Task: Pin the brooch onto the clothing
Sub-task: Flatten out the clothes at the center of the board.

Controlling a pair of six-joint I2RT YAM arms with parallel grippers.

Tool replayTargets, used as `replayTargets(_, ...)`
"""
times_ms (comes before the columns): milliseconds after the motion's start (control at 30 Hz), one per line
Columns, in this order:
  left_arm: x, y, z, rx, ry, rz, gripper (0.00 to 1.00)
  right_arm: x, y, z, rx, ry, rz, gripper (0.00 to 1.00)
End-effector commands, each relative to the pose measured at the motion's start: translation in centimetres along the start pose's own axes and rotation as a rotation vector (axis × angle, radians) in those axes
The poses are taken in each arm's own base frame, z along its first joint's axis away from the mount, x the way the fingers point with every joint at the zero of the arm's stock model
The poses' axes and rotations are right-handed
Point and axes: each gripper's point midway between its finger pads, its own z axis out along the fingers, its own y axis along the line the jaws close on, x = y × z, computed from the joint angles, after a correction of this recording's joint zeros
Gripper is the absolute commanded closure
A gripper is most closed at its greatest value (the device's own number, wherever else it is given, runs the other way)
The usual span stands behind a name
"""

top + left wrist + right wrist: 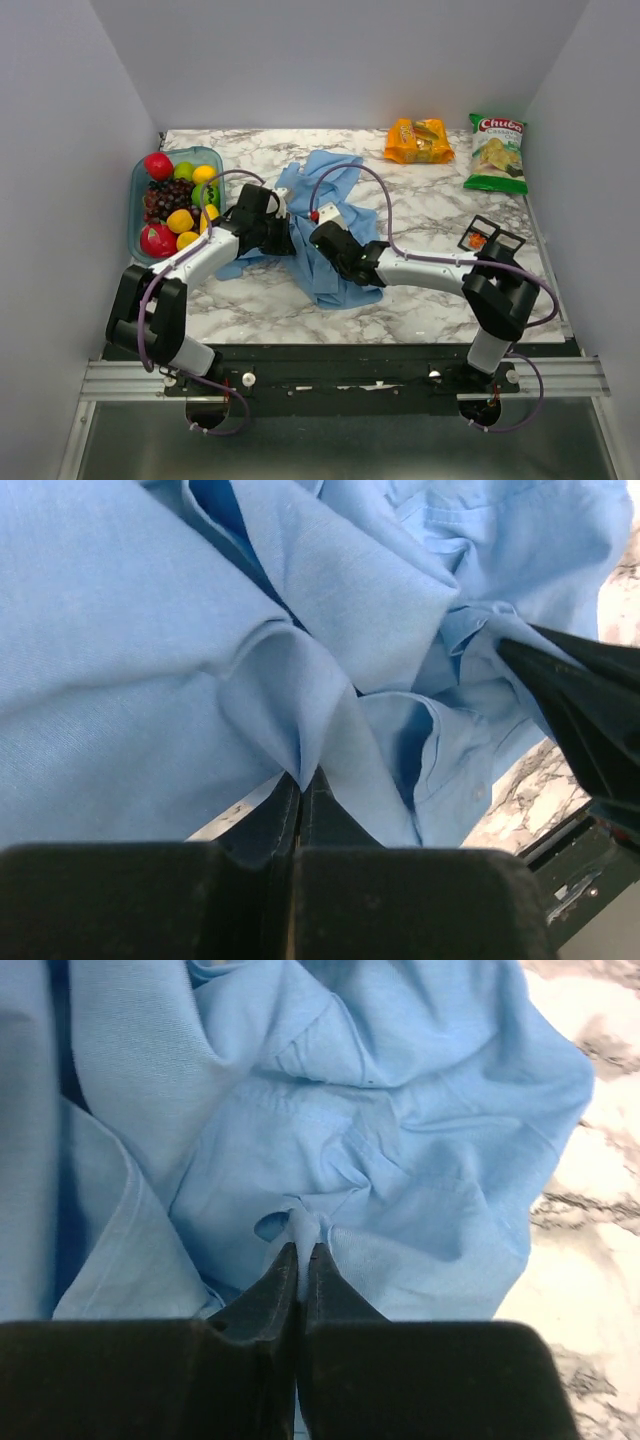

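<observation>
The light blue shirt (pixel 335 185) lies crumpled at the table's middle. My left gripper (pixel 283 222) is shut on a fold of the shirt (pixel 130 650), pinched between its fingertips (pixel 303 777). My right gripper (pixel 322 232) is shut on another small pinch of the shirt (pixel 420 1160), as the right wrist view (pixel 302 1248) shows. The two grippers are close together over the cloth. A black finger of the right gripper shows at the right of the left wrist view (pixel 585 715). The brooch (pixel 477 240), tiny and orange-red, sits in a small black tray at the right, away from both grippers.
A clear container (pixel 135 205) of toy fruit stands at the left. An orange snack pack (pixel 419 141) and a green chip bag (pixel 497 152) lie at the back right. Small black square trays (pixel 500 238) sit near the right edge.
</observation>
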Motion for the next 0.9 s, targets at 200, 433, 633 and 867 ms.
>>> replayTargets(200, -3.4, -2.1, -5.8, -0.082, -0.285, 0.085, 1.00, -9.7, -11.9, -6.3, 0.135, -0.204, 0.126, 0.96)
replayTargets(433, 2.6, -8.7, -6.1, 0.067, -0.226, 0.135, 1.00, -17.6, -15.5, -12.5, 0.076, -0.415, 0.184, 0.96)
replayTargets(633, 4.3, -11.0, -8.5, 0.080, -0.234, 0.240, 0.10, -21.7, -13.7, -17.0, -0.126, -0.543, 0.141, 0.96)
replayTargets(867, -3.7, -13.2, -15.5, 0.045, -0.572, 0.324, 0.01, -21.4, -11.5, -18.4, -0.275, -0.504, 0.163, 0.98)
